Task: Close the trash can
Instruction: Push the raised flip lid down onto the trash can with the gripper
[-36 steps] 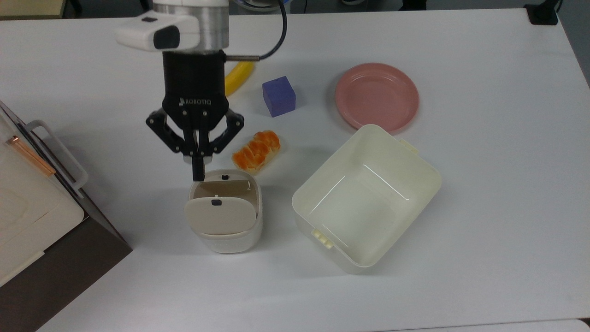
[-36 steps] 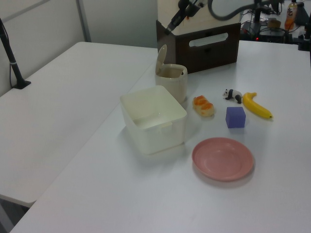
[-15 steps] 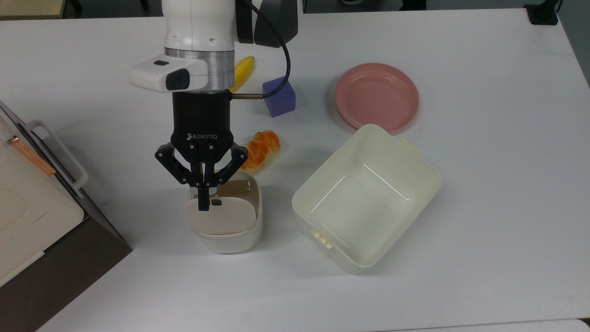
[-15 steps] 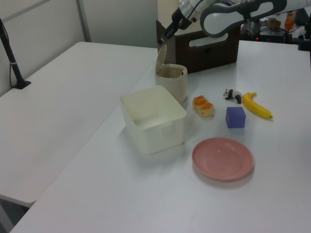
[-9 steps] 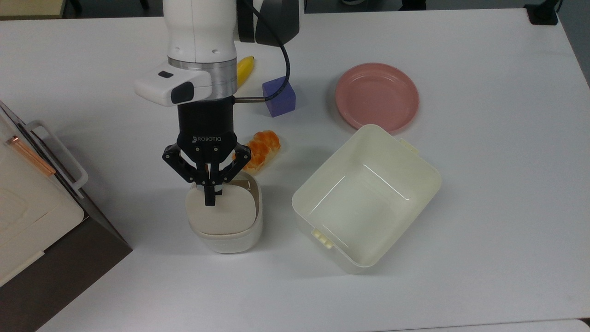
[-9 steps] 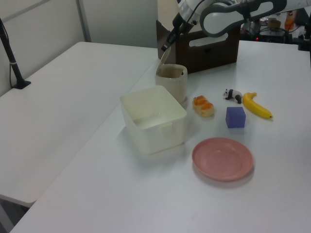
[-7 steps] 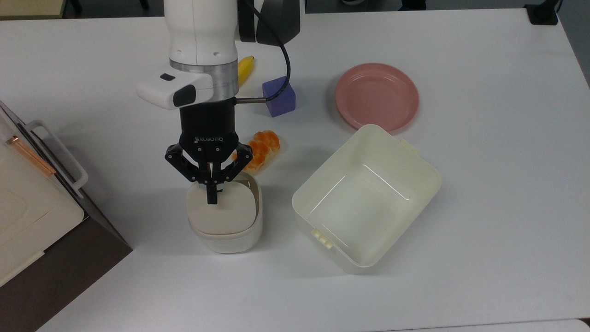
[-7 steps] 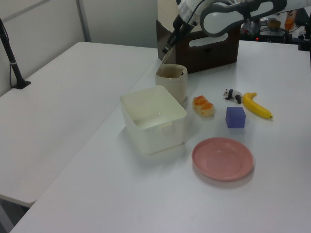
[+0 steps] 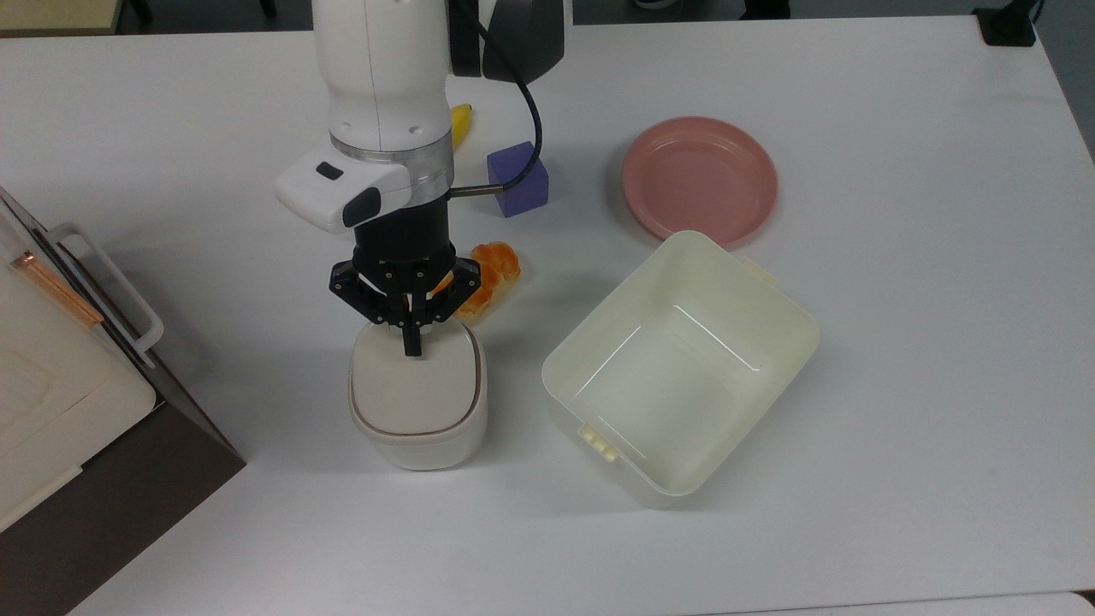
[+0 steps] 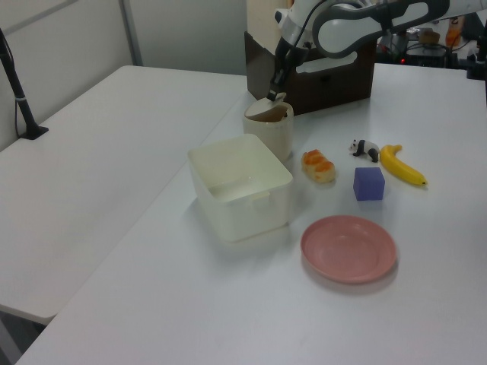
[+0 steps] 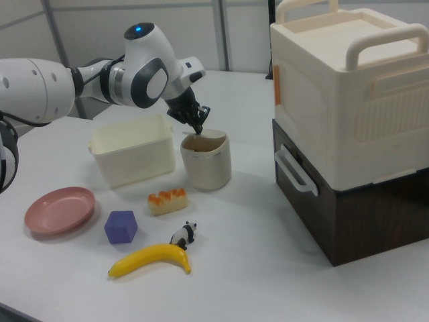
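The trash can (image 9: 417, 428) is a small cream-white bin left of centre on the white table. Its beige lid (image 9: 415, 389) lies almost flat over the opening in the top view. In the left view the trash can (image 10: 268, 133) still has a brown sliver of its inside showing under the tilted lid. The same holds for the trash can (image 11: 206, 164) in the right view. My gripper (image 9: 412, 349) points down with its black fingers shut together, and their tips rest on the lid's far edge. My gripper (image 10: 272, 94) and gripper (image 11: 198, 127) sit just above the rim.
A large cream tub (image 9: 676, 376) stands open beside the can on the top view's right. An orange sushi toy (image 9: 489, 282), a purple cube (image 9: 517, 180), a banana (image 9: 462, 120) and a pink plate (image 9: 700, 178) lie beyond. A stacked storage box (image 9: 60, 385) fills the top view's left edge.
The lid has swung from upright down to nearly flat. My shut gripper came over the can, dropped lower and pushed the lid down.
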